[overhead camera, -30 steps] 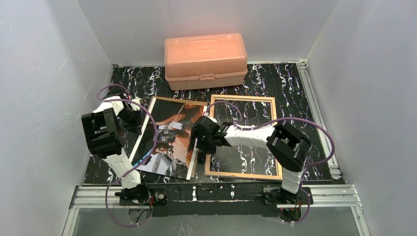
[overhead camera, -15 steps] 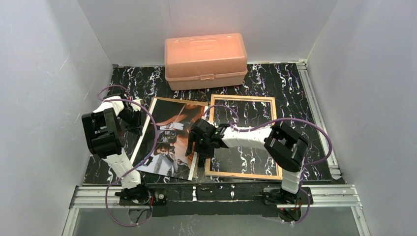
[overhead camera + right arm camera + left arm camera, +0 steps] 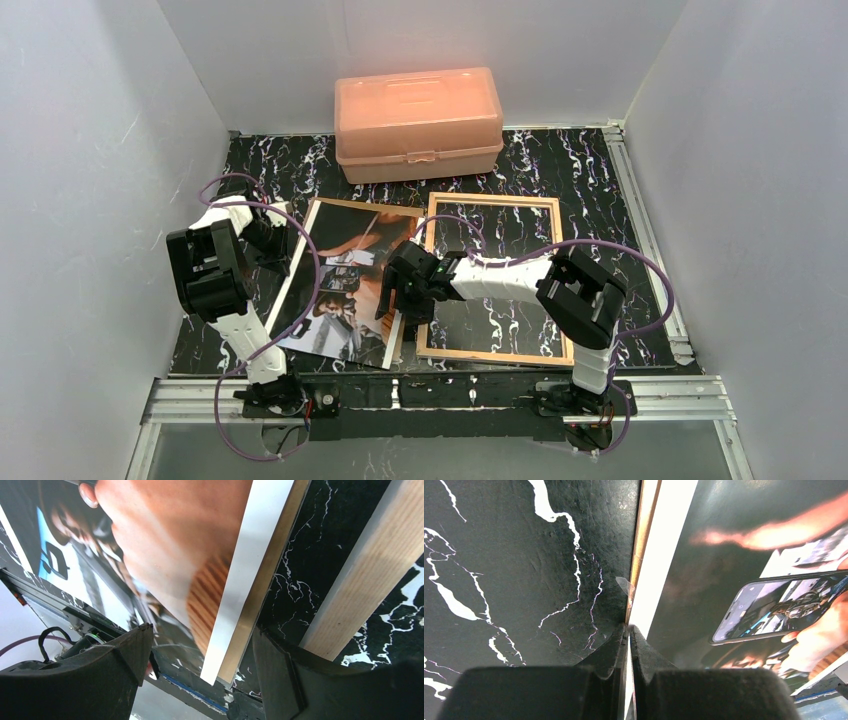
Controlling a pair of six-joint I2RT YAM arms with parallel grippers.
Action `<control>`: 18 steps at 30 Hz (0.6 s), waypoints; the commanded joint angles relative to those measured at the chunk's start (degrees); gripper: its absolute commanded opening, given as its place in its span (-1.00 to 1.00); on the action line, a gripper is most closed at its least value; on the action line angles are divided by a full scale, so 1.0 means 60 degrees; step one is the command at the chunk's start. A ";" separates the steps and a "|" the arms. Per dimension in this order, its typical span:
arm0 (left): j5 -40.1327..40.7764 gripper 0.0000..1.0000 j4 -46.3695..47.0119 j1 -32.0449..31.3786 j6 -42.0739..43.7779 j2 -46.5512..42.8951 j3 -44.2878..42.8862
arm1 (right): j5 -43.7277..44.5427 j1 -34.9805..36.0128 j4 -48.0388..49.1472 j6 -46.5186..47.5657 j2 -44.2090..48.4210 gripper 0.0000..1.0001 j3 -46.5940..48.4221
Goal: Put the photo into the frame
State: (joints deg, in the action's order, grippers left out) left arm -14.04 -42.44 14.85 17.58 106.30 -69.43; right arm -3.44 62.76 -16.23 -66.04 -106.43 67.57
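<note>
The frame [image 3: 495,199] lies tan back up, just right of the photo [image 3: 340,290], which rests face up on a brown backing board [image 3: 260,605]. It's thin, floppy paper, so take it by the white border. Your right gripper [image 3: 200,650] gapes astride that edge. The left gripper [image 3: 628,630] looks pinched on the opposite border, but you can't tell whether it holds paper alone.

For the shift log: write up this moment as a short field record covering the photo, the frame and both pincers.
frame: flat on the table, tan back up, empty
photo: face up on the brown backing board, left of the frame, not inside it
left pincer: shut on the photo's left edge
right pincer: open, straddling the photo's right edge
orange box: closed, at the back
</note>
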 commanded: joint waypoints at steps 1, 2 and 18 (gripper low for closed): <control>-0.0018 -1.00 -0.0371 -0.0102 0.0101 -0.0003 0.0309 | -0.0100 0.0056 0.0077 -0.0165 0.0472 0.60 0.0471; -0.0018 -1.00 -0.0369 -0.0102 0.0094 0.0005 0.0307 | -0.0100 0.0057 0.0073 -0.0180 0.0494 0.60 0.0471; -0.0018 -1.00 -0.0369 -0.0102 0.0158 -0.0079 0.0377 | 0.0032 0.0042 -0.0119 -0.0228 0.1050 0.59 0.0732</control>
State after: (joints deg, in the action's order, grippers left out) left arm -13.96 -42.41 14.87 17.80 106.26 -69.43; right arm -3.60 62.76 -18.65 -66.11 -104.16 68.99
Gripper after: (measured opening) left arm 0.009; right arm 0.801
